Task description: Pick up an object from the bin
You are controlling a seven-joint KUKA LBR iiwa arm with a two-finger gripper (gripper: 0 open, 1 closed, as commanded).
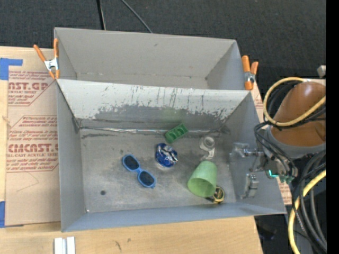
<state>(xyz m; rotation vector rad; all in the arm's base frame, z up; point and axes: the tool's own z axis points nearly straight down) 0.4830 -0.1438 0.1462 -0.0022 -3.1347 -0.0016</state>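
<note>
The green cup point(203, 179), lying near the gripper point(249, 176), is judged light, stiff, slippery; its rim is best pinched. Jaw state cannot be told.

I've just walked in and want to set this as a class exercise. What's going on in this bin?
A robot arm reaches into the grey bin from the right. Its pincer is low by the right wall, beside a green cup lying on its side with a small dark and yellow thing at its mouth. Further left, blue sunglasses, a blue and white crumpled thing, a green block and a small clear thing lie apart on the floor. Nothing looks lifted yet.
</note>
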